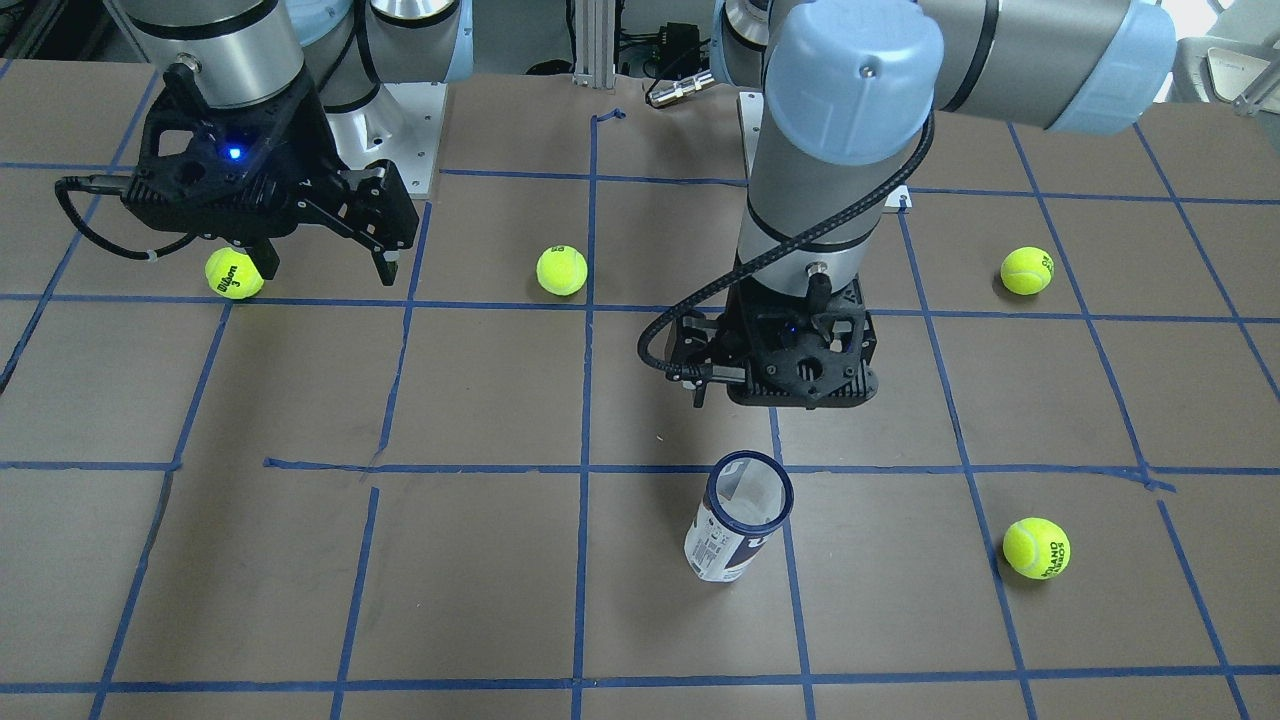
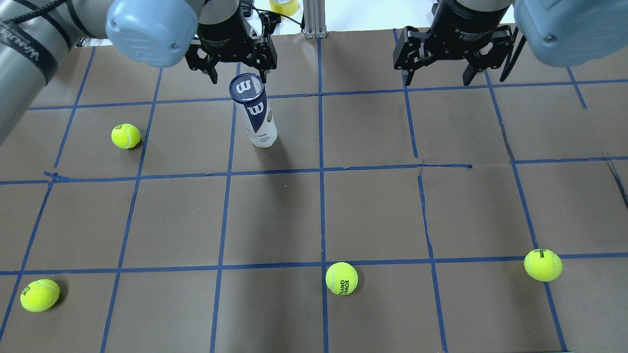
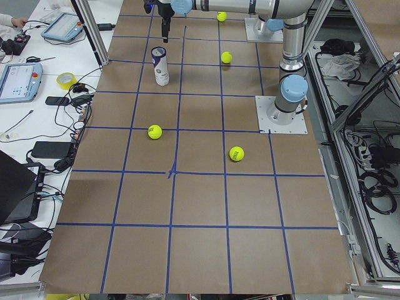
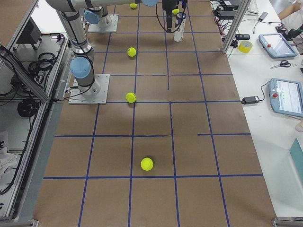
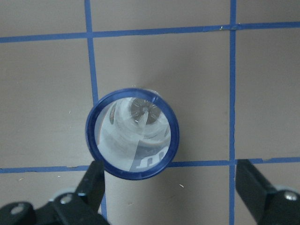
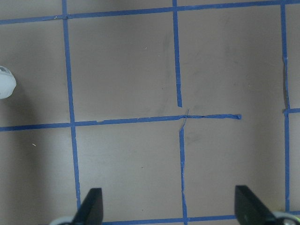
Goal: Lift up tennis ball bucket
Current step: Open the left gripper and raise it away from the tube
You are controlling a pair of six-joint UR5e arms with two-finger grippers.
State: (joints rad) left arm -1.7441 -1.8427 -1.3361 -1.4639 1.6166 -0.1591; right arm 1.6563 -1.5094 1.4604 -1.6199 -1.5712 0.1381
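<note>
Five yellow-green tennis balls (image 2: 341, 278) lie scattered over the brown desk (image 2: 373, 211) with its blue tape grid (image 2: 321, 211), and the tennis ball bucket (image 2: 254, 113) stands upright on the robot's left half, far out from the base, its open navy rim upward. The left jaws hang above that rim, spread wide and holding nothing, with a finger (image 5: 255, 187) showing on either side of the bucket in the wrist view. The right jaws, equally wide and empty, hover over the desk well apart from the bucket
</note>
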